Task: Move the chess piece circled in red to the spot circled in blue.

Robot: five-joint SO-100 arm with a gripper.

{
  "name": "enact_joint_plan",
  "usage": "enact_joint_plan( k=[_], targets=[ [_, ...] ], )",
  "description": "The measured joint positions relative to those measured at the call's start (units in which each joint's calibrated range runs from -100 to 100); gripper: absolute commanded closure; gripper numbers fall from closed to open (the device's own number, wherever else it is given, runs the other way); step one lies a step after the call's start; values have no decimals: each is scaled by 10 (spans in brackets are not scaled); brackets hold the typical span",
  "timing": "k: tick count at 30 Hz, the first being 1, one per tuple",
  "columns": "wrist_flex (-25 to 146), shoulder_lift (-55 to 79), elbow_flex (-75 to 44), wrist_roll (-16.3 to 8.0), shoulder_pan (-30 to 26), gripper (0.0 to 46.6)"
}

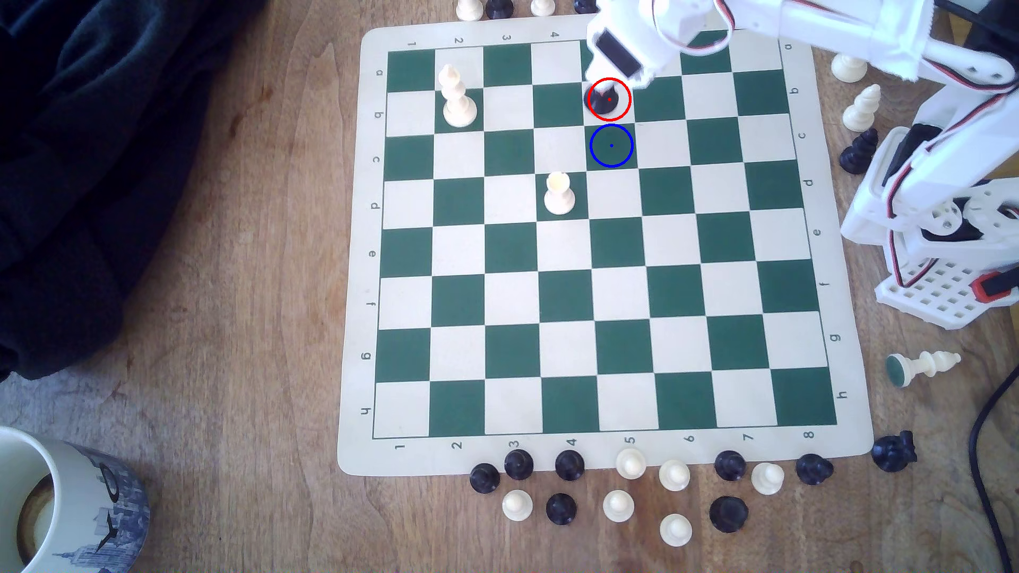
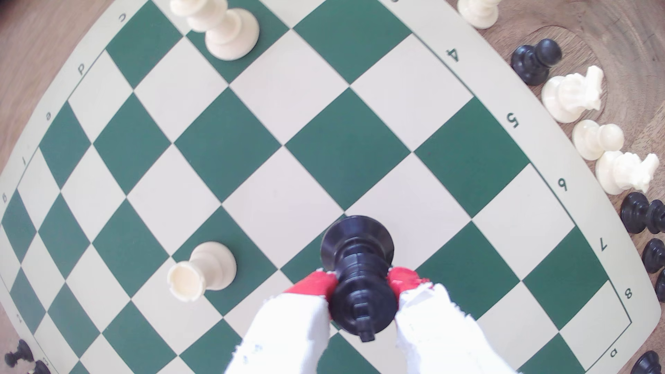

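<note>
The wrist view shows what the exterior view hides: the pincer (image 2: 363,287) is pinching the black chess piece (image 2: 358,277) circled in red, its two red-tipped fingers (image 2: 316,284) pressed against either side of the slim body just under the knobbed top. The wide round base appears over a corner where cream and green squares meet; whether it touches the board cannot be told. In the exterior view the white arm (image 1: 827,27) reaches in from the exterior view's right and covers most of the piece, so just the dark base shows inside the red ring on the b-row square of the chessboard (image 1: 606,457). That view alone carries the markings: the blue-circled spot (image 1: 611,145) is the green square touching the ringed one on the c row, and it is bare. Two cream pieces stand on the board, a tall one (image 1: 456,99) near the exterior view's left and a rook (image 1: 559,193) on row d. A mug (image 1: 60,501) sits on the worktop (image 1: 248,275) at the lower left of the exterior view; a brownish ring shows inside it. Loose pawns (image 1: 617,504) lie below the board.
</note>
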Motion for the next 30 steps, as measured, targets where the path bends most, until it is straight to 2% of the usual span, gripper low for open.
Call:
enact_joint_plan(
  k=[8,27,29,30],
  targets=[
    [-29,0,61,0,-41,415],
    [-38,38,61,0,-30,412],
    [-38,38,61,0,-31,403],
    [-38,39,61,0,-31,362]
  ],
)
